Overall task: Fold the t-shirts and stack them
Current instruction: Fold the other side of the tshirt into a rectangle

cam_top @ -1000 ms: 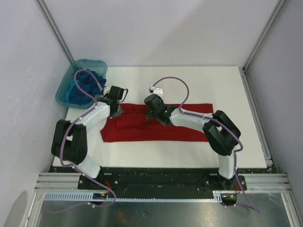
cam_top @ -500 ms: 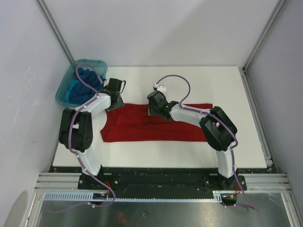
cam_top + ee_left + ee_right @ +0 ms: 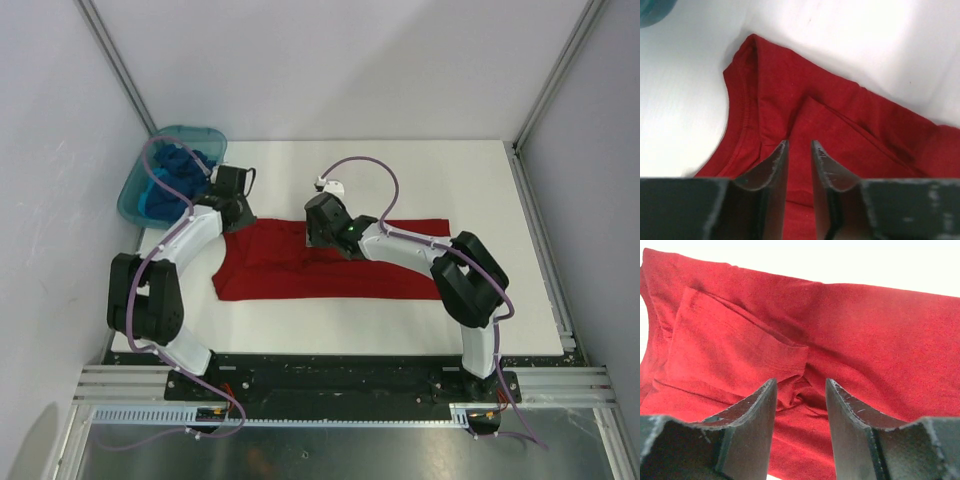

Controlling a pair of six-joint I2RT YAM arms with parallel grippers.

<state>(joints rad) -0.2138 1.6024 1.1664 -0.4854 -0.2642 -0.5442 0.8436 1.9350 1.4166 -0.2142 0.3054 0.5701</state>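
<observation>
The red t-shirt (image 3: 330,275) lies spread across the white table, with a folded flap (image 3: 730,340) and a small bunched crease near its collar end. My left gripper (image 3: 238,212) hovers over the shirt's left end by the neckline (image 3: 740,100); in the left wrist view the left gripper (image 3: 800,144) is open by a narrow gap, nothing in it. My right gripper (image 3: 318,235) hangs above the shirt's far edge; in the right wrist view the right gripper (image 3: 800,382) is open over the crease, clear of the cloth. Blue t-shirts (image 3: 175,170) lie heaped in the tub.
The teal plastic tub (image 3: 135,195) stands at the table's back left corner, close to my left wrist. Bare white table (image 3: 400,170) stretches behind and to the right of the red shirt. Frame rails run along both sides.
Both grippers have opened and released the red shirt. The left arm swung back toward the tub and its elbow shifted; the right gripper stayed over the far edge.
</observation>
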